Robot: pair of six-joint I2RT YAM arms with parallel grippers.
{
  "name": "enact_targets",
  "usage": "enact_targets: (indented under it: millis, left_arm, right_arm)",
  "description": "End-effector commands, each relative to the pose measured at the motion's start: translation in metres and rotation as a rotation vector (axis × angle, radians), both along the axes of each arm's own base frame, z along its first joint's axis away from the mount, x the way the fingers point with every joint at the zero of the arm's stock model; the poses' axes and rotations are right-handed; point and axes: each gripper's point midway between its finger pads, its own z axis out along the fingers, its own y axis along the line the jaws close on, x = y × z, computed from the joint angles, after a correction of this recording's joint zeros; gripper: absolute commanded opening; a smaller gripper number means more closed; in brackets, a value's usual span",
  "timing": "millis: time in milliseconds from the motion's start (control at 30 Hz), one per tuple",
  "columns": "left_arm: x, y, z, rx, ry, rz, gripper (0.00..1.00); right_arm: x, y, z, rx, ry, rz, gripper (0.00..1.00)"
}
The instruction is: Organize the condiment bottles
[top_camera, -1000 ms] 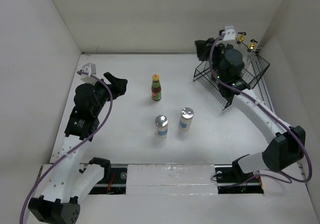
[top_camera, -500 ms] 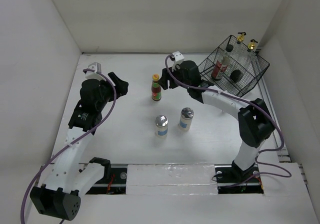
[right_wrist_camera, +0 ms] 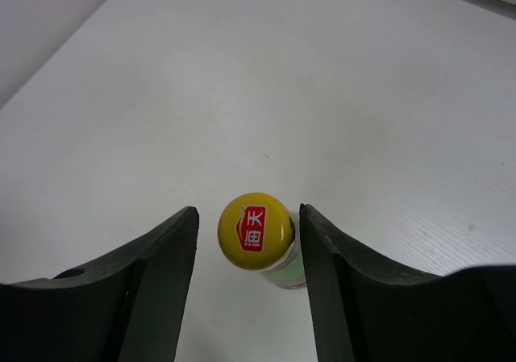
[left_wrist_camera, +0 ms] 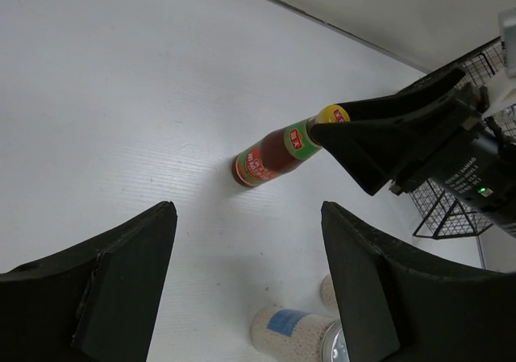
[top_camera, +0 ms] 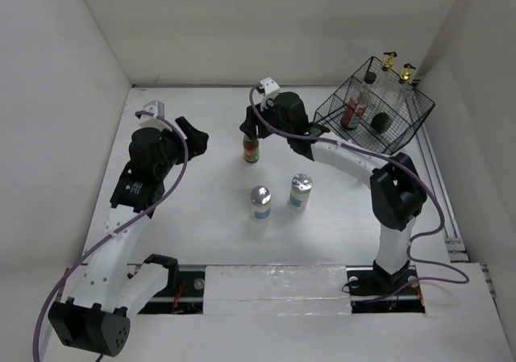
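Observation:
The red-labelled, yellow-capped sauce bottle (top_camera: 251, 150) stands upright mid-table. My right gripper (top_camera: 251, 128) is open and hangs over it. In the right wrist view the yellow cap (right_wrist_camera: 254, 231) sits between the fingers, close to the right finger (right_wrist_camera: 343, 281), with a gap on the left. My left gripper (top_camera: 193, 135) is open and empty, left of the bottle (left_wrist_camera: 270, 156). Two silver-topped, blue-labelled shakers (top_camera: 260, 202) (top_camera: 300, 191) stand nearer the front. Two gold-spouted cruets (top_camera: 389, 60) (top_camera: 405, 73) stand in the black wire basket (top_camera: 403, 140).
The basket at the back right also holds a red-labelled dark-capped bottle (top_camera: 352, 112) and a dark-lidded jar (top_camera: 380, 122). White walls close the table at the back and both sides. One shaker (left_wrist_camera: 294, 334) shows low in the left wrist view.
My right arm has swung left from the basket to the sauce bottle, and its open jaws now straddle the cap. The left arm shifted slightly at first, then stayed still.

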Motion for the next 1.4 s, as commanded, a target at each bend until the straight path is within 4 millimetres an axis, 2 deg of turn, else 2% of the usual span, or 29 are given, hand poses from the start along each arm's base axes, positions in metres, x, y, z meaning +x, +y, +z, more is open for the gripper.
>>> enact_targets:
  millis: [0, 33, 100, 133, 233, 333, 367, 433, 467, 533, 567, 600, 633, 667, 700, 733, 767, 800, 833, 867, 933, 967, 1000, 1033, 1100, 1233, 1267, 1367]
  left_arm:
    - [-0.001, -0.004, 0.031, -0.010, -0.089, -0.026, 0.69]
    - [-0.001, -0.004, 0.031, -0.010, -0.089, -0.026, 0.69]
    - [-0.001, -0.004, 0.031, -0.010, -0.089, -0.026, 0.69]
    - [-0.001, -0.004, 0.031, -0.010, -0.089, -0.026, 0.69]
    - [-0.001, -0.006, 0.033, -0.014, -0.098, -0.035, 0.69]
    - [-0.001, -0.007, 0.033, -0.016, -0.097, -0.044, 0.69]
    - [-0.001, -0.007, 0.033, -0.016, -0.097, -0.044, 0.69]
    - [-0.003, -0.007, 0.036, -0.018, -0.106, -0.044, 0.69]
    - [-0.003, -0.007, 0.032, -0.016, -0.097, -0.044, 0.69]
    - [-0.004, -0.008, 0.032, -0.019, -0.097, -0.053, 0.69]
    - [-0.003, -0.009, 0.034, -0.020, -0.106, -0.053, 0.69]
    - [-0.004, -0.010, 0.034, -0.023, -0.105, -0.062, 0.69]
    - [-0.004, -0.010, 0.034, -0.023, -0.105, -0.062, 0.69]
    - [-0.004, -0.012, 0.034, -0.026, -0.105, -0.072, 0.69]
    - [-0.004, -0.012, 0.034, -0.026, -0.105, -0.072, 0.69]
    - [-0.006, -0.013, 0.039, -0.032, -0.122, -0.083, 0.69]
    - [-0.007, -0.015, 0.039, -0.035, -0.122, -0.094, 0.69]
    - [-0.007, -0.015, 0.039, -0.035, -0.122, -0.095, 0.69]
    - [-0.007, -0.018, 0.042, -0.040, -0.132, -0.108, 0.69]
    - [-0.008, -0.019, 0.042, -0.042, -0.131, -0.118, 0.67]
    - [-0.008, -0.019, 0.037, -0.041, -0.122, -0.118, 0.67]
    - [-0.008, -0.020, 0.039, -0.042, -0.131, -0.118, 0.67]
    - [-0.008, -0.021, 0.040, -0.045, -0.131, -0.127, 0.67]
    - [-0.008, -0.021, 0.040, -0.045, -0.131, -0.127, 0.67]
    - [-0.010, -0.021, 0.042, -0.046, -0.140, -0.127, 0.67]
    - [-0.010, -0.021, 0.043, -0.055, -0.137, -0.125, 0.67]
    - [-0.010, -0.021, 0.043, -0.055, -0.137, -0.125, 0.67]
    - [-0.009, -0.023, 0.040, -0.055, -0.128, -0.134, 0.67]
  right_arm:
    - [0.010, 0.008, 0.016, 0.008, -0.047, -0.019, 0.59]
    - [0.011, 0.009, 0.009, 0.000, -0.038, -0.019, 0.59]
    - [0.012, 0.011, 0.013, 0.001, -0.049, -0.033, 0.57]
    - [0.015, 0.010, 0.008, -0.008, -0.044, -0.047, 0.57]
    - [0.018, 0.007, 0.008, -0.014, -0.049, -0.070, 0.51]
    - [0.018, 0.008, 0.010, -0.015, -0.061, -0.091, 0.40]
    - [0.018, 0.005, 0.015, -0.007, -0.074, -0.102, 0.30]
    - [0.014, 0.009, 0.033, 0.043, -0.111, -0.106, 0.28]
    - [0.011, 0.006, 0.034, 0.053, -0.121, -0.107, 0.28]
    - [0.006, -0.002, 0.076, 0.141, -0.180, -0.136, 0.27]
    - [0.002, -0.008, 0.083, 0.151, -0.194, -0.148, 0.27]
    - [-0.007, -0.019, 0.116, 0.203, -0.234, -0.167, 0.27]
    - [-0.012, -0.027, 0.129, 0.218, -0.251, -0.184, 0.27]
    - [-0.005, -0.050, 0.145, 0.236, -0.282, -0.254, 0.25]
    - [-0.007, -0.065, 0.149, 0.246, -0.282, -0.289, 0.25]
    - [-0.019, -0.090, 0.182, 0.304, -0.322, -0.331, 0.25]
    - [-0.015, -0.119, 0.192, 0.321, -0.339, -0.400, 0.25]
    - [-0.027, -0.142, 0.207, 0.361, -0.357, -0.427, 0.25]
    - [-0.028, -0.161, 0.211, 0.371, -0.361, -0.470, 0.25]
    - [-0.022, -0.193, 0.210, 0.354, -0.367, -0.552, 0.25]
    - [-0.023, -0.228, 0.205, 0.342, -0.360, -0.649, 0.25]
    - [-0.030, -0.247, 0.213, 0.351, -0.380, -0.695, 0.24]
    - [-0.028, -0.274, 0.210, 0.346, -0.382, -0.783, 0.24]
    - [-0.030, -0.288, 0.203, 0.335, -0.381, -0.825, 0.24]
    - [-0.043, -0.313, 0.210, 0.354, -0.405, -0.890, 0.23]
    - [-0.051, -0.363, 0.209, 0.338, -0.420, -1.017, 0.23]
    - [-0.051, -0.371, 0.215, 0.343, -0.434, -1.034, 0.23]
    - [-0.049, -0.391, 0.215, 0.327, -0.437, -1.087, 0.23]
